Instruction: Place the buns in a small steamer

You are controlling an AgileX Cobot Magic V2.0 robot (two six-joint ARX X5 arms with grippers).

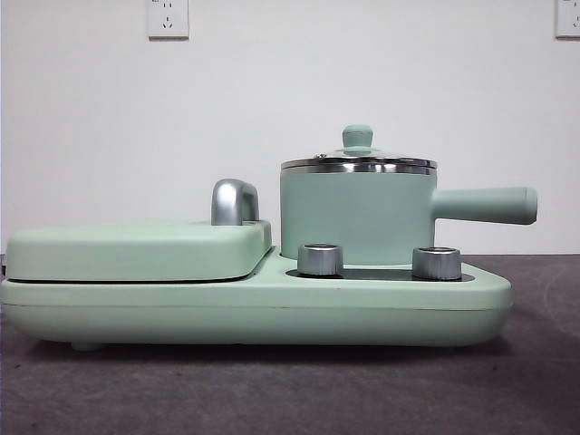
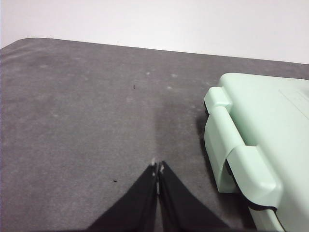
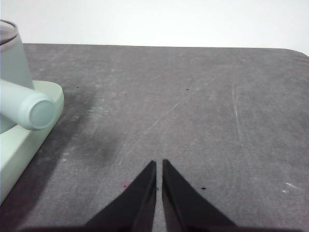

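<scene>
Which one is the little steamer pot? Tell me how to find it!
Find the long mint-green cooker base on the grey table. The small steamer stands on its knob side. Unlike the flat grill cover beside it, it is tall, round, lidded, with a straight side handle.

We see a small steamer (image 1: 358,217) with smooth, matt mint-green sides and a shiny steel rim. The two knobs (image 1: 320,259) below it look like brushed metal. The grill cover's handle (image 1: 234,201) is shiny chrome. The grey table (image 3: 193,106) looks rough, dull and scratched.
</scene>
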